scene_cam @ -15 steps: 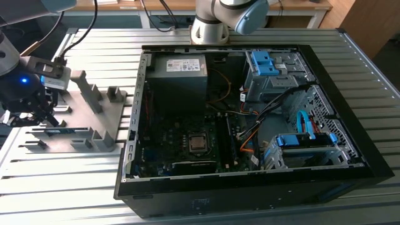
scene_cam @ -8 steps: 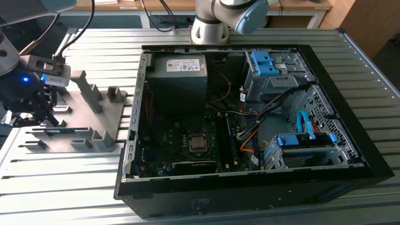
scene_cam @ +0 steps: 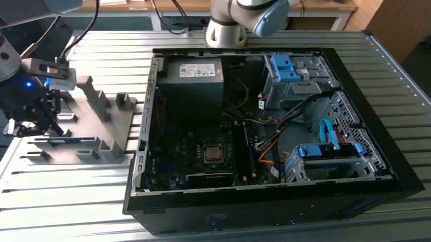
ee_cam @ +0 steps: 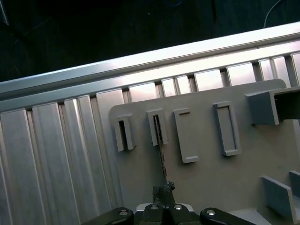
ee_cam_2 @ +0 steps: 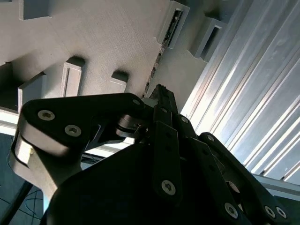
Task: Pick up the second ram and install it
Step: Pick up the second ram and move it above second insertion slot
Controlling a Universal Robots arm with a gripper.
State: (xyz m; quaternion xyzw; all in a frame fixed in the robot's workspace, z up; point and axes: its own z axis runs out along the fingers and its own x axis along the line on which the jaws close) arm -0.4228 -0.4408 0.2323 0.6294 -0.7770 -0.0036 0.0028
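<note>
Gripper (ee_cam: 164,191) over slotted holder (ee_cam: 211,176), seemingly at second ram (ee_cam: 161,146).

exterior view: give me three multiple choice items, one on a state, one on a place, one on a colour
1. How is the computer case? A open, insides showing; B closed by its panel; C upside down.
2. Where is the gripper? A inside the case; B over the grey holder plate; C above the power supply.
3. What colour are the drive brackets? A red; B yellow; C blue.

Answers: 1 A, the motherboard lies bare to the camera. 2 B, it hangs at the plate, at the exterior view's left of the case. 3 C, the brackets show bright blue.
</note>
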